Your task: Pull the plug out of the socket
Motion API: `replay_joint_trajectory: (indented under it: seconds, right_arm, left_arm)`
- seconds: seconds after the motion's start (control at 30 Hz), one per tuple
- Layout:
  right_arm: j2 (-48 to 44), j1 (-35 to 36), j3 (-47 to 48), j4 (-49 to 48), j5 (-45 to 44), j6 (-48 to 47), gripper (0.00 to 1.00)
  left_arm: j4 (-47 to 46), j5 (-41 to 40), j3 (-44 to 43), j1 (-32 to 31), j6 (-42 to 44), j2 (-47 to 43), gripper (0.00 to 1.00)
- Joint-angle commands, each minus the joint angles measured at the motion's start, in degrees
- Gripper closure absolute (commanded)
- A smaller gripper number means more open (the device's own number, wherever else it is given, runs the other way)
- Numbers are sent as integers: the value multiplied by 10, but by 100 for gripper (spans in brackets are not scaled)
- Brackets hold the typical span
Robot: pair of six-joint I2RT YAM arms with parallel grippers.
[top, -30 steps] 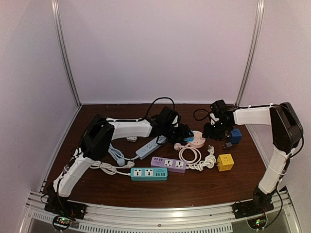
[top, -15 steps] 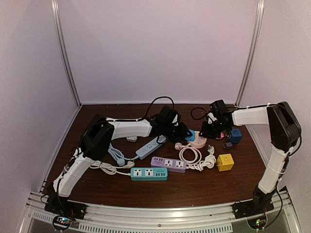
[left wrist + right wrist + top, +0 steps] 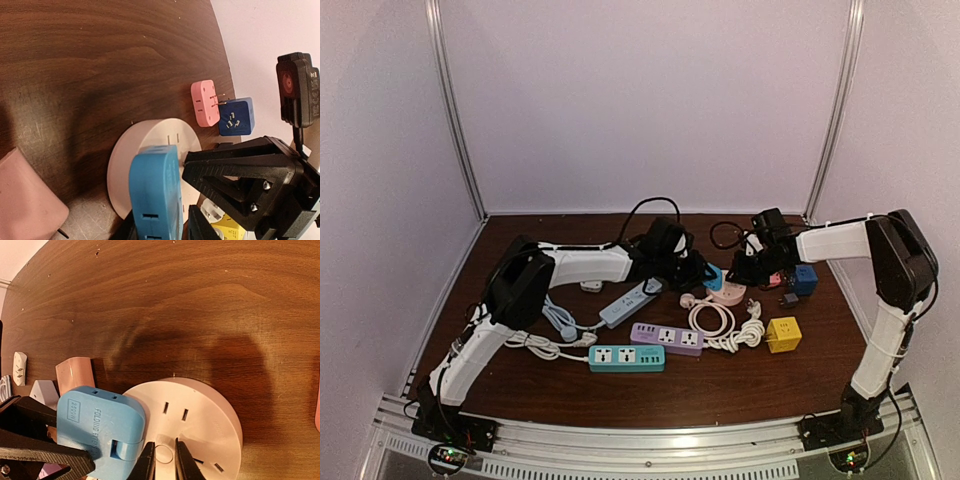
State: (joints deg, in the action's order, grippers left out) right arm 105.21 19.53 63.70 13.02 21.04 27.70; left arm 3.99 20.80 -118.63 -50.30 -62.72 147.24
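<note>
From above, both arms reach to the middle of the dark wooden table (image 3: 750,390), a little right of centre. There the round socket (image 3: 730,294) lies flat with the blue plug (image 3: 713,277) standing on its left edge. The left gripper (image 3: 700,274) comes at the plug from the left and the right gripper (image 3: 748,271) is over the socket from the right. From here the fingers of both are too small to read. A yellow cube (image 3: 783,333) sits lower right of the socket, well apart. In the left wrist view the plug (image 3: 155,192) fills the lower middle. Its long axis runs up and down the frame, and its slotted narrow face is turned toward the lens. It is seated on the near rim of the white disc (image 3: 125,162). The left arm's dark fingers (image 3: 199,226) hug its two flanks at the bottom edge, closed in on it. A pink cube (image 3: 205,102) and a dark blue cube (image 3: 236,116) sit side by side, touching, beyond the socket. In the right wrist view the plug (image 3: 97,427) sits on the left rim of the disc (image 3: 210,410). Its lettered broad face is up, and its long side slants from upper left to lower right. The right arm's fingertips (image 3: 146,463) are drawn nearly together and rest on the middle of the socket's face, with nothing gripped between them.
</note>
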Motion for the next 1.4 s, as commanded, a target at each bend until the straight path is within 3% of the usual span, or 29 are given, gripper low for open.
replay_joint_trajectory:
  seconds: [0.0, 0.13, 0.23, 1.03, 1.37]
  right_arm:
    - [15, 5, -21, 3, 7, 9, 85]
    - [12, 9, -29, -1, 6, 11, 86]
    - [10, 10, -38, -4, 4, 13, 87]
    - [35, 10, -48, -11, -16, 27, 93]
    - [38, 10, -47, -12, -17, 27, 93]
  left_arm:
    - [-37, 15, 4, 0, -2, -13, 72]
    - [-61, 23, 7, 1, -16, -12, 92]
    - [-72, 29, 9, 1, -23, -12, 100]
    - [-354, 54, 125, 0, -145, -53, 100]
    - [-394, 56, 141, 0, -161, -62, 100]
